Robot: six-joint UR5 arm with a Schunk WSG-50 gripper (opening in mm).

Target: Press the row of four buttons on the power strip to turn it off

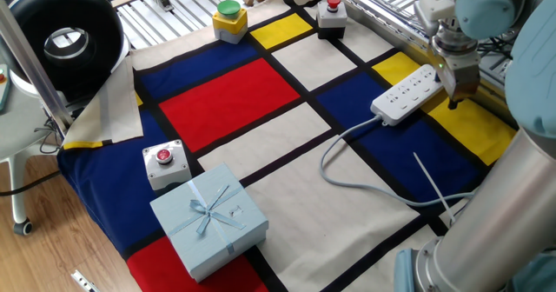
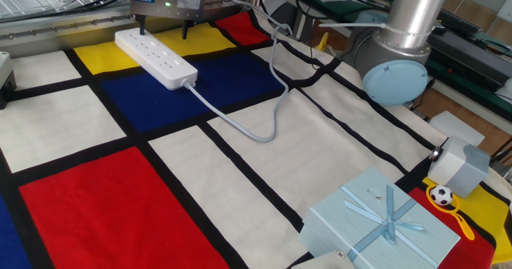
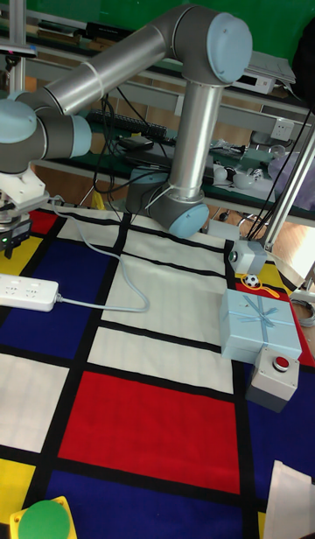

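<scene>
The counter (image 1: 287,144), covered in a cloth of red, blue, yellow and cream blocks, carries the power strip (image 1: 405,93) at its far edge, lying slantwise across the seam between a blue block and a yellow one, its pale grey cable (image 1: 347,175) looping away from the end nearer the blue gift box (image 1: 208,218). The tool (image 2: 165,30) stands over the strip's cable-free end. In the other fixed view one dark finger comes down at the strip's top face and the second plants beyond the strip's far side, so the fingers are spread apart, grasping nothing. The four buttons (image 1: 415,83) are too small for me to tell which one sits under the fingertip. To my eye the step wants a straight downward push with one fingertip, then a short shift along the strip toward the cable for the next, keeping the strip from sliding.
</scene>
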